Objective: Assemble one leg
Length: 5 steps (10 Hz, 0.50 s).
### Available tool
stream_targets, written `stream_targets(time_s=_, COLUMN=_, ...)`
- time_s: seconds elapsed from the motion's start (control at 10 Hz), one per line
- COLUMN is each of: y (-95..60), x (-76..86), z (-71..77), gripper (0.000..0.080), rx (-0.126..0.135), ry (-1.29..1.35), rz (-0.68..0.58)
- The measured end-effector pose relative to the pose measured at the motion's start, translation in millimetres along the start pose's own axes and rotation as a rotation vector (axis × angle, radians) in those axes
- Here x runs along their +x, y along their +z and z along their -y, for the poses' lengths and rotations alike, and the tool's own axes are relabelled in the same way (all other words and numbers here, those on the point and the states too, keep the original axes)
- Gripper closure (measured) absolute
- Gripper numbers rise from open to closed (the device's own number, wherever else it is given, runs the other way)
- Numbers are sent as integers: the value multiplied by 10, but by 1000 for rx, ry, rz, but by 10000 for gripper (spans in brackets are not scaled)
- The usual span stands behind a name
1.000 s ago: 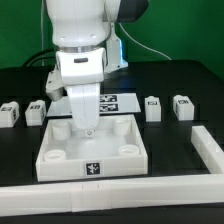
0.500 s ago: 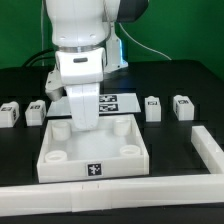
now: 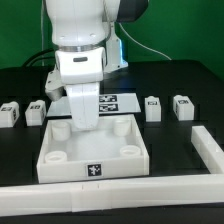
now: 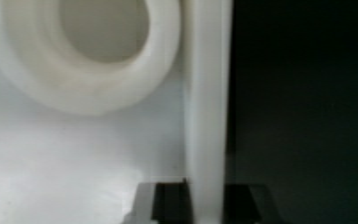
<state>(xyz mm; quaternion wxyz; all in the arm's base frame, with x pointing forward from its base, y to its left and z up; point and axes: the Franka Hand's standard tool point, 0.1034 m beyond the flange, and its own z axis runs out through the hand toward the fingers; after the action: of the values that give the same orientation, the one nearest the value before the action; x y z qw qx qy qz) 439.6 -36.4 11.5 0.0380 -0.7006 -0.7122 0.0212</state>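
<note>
Gripper (image 3: 86, 127) straddles back wall of tray (image 3: 60, 166) on black table (image 3: 172, 136).

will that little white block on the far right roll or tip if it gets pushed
The leg looks flat-sided, so it would probably slide, not roll. It sits low and squat on the dark table, so tipping seems unlikely. It looks rigid, and its smooth faces might slip in a light grip.

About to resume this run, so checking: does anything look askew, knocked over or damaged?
Nothing stands out. The legs sit in a row, a pair each side of the arm, and the tray sits square.
</note>
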Motion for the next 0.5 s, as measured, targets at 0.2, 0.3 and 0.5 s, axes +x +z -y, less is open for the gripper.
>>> stream_targets(time_s=0.2, y=0, x=0, z=0, gripper=736, rx=0, ry=0, rz=0)
stream_targets(time_s=0.3, y=0, x=2, z=-1, gripper=736, rx=0, ry=0, rz=0)
stream_targets(time_s=0.5, y=5, x=174, z=-102, gripper=735, rx=-10, ry=11, rz=-8)
